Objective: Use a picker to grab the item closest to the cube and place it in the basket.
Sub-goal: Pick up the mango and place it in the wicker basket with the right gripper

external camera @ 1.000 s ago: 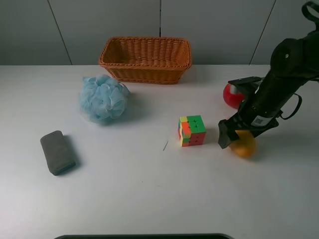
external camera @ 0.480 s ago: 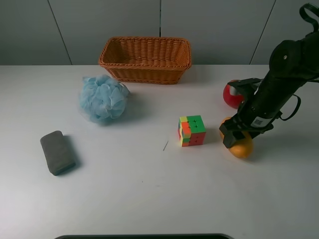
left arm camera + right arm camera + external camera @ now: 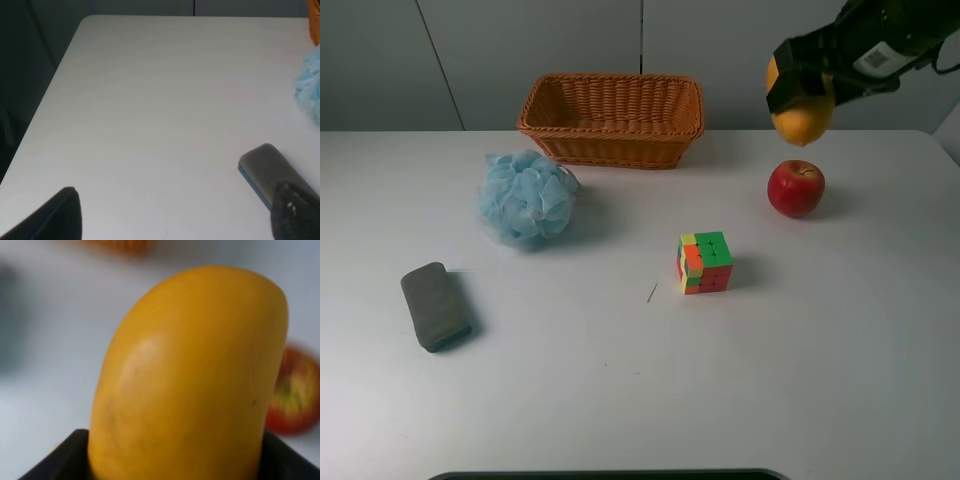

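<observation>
A multicoloured cube (image 3: 704,262) sits on the white table (image 3: 620,380). My right gripper (image 3: 798,92) is shut on a yellow-orange mango (image 3: 801,120) and holds it high above the table, right of the wicker basket (image 3: 612,120). The mango fills the right wrist view (image 3: 190,375). My left gripper (image 3: 175,215) is open over the table's left part, with only its dark fingertips (image 3: 295,212) showing in the left wrist view.
A red apple (image 3: 796,188) sits right of the cube, below the held mango, and shows blurred in the right wrist view (image 3: 295,395). A blue bath pouf (image 3: 527,197) and a grey sponge (image 3: 435,305) lie on the left; the sponge also shows in the left wrist view (image 3: 267,170).
My right gripper has lifted the mango from the table beside the cube and carried it up and back, to above the apple. The left arm has not moved.
</observation>
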